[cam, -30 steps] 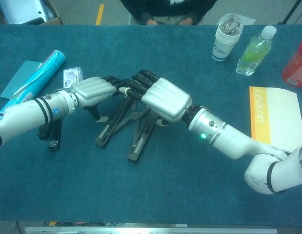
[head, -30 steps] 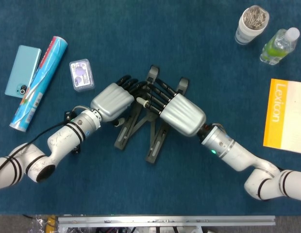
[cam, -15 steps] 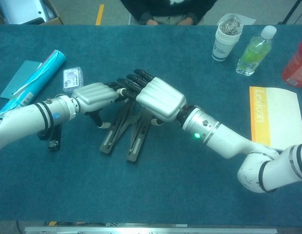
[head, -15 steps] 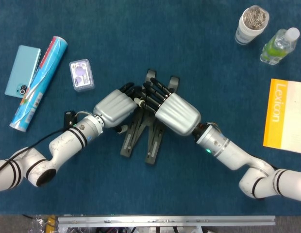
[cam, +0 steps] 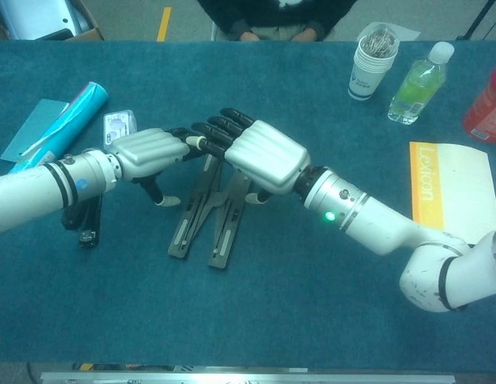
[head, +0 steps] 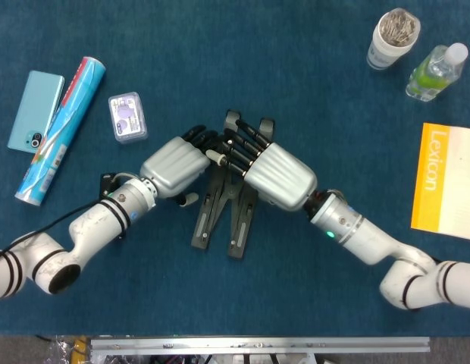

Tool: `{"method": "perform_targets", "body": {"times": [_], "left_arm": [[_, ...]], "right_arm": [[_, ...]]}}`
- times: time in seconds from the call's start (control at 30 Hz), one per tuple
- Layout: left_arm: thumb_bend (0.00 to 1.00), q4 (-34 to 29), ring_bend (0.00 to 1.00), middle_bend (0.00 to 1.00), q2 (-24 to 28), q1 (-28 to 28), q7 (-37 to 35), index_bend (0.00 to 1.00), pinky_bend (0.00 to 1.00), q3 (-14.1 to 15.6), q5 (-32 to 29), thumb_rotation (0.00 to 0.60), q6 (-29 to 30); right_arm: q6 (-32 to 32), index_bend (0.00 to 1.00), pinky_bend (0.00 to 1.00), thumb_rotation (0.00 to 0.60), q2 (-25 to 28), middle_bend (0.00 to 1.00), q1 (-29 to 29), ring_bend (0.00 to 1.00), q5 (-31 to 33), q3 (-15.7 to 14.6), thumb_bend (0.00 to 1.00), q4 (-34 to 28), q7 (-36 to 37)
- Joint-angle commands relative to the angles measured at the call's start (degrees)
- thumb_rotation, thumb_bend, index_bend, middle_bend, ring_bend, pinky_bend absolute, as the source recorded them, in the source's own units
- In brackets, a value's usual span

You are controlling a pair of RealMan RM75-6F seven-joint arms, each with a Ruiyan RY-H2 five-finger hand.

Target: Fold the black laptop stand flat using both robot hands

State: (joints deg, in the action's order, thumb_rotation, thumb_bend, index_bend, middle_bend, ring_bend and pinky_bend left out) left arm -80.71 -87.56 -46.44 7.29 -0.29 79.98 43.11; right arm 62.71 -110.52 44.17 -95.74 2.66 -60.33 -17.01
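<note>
Left hand (head: 173,165) and right hand (head: 279,176) are both at the far end of the laptop stand (head: 233,220), legs near-parallel, running toward the robot.

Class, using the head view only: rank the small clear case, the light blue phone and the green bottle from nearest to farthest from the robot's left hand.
Measured from the left hand:
1. Small clear case, just up and to its left.
2. Light blue phone, at the far left, beyond the blue tube.
3. Green bottle, far off at the top right corner.
</note>
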Motion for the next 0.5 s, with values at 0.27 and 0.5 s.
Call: {"method": "perform_targets", "body": {"times": [0.27,0.5], "left_arm": [[0.25,-5.62,0.00,0.00,4.99,3.83,4.06,0.00,0.00,-0.88,-1.40,0.600,7.95],[0.25,-11.22,0.00,0.00,10.42,8.60,7.04,0.00,0.00,-2.35,-4.18,0.600,16.18]], "right_arm": [[-11.31,0.00,0.00,0.600,15.06,0.00,1.83,0.00,7.21,1.43,0.00,-20.51,2.63],[-15.71,0.00,0.00,0.600,20.65,0.00,3.24,0.00,8.07,0.26,0.00,-25.67,6.14]]}}
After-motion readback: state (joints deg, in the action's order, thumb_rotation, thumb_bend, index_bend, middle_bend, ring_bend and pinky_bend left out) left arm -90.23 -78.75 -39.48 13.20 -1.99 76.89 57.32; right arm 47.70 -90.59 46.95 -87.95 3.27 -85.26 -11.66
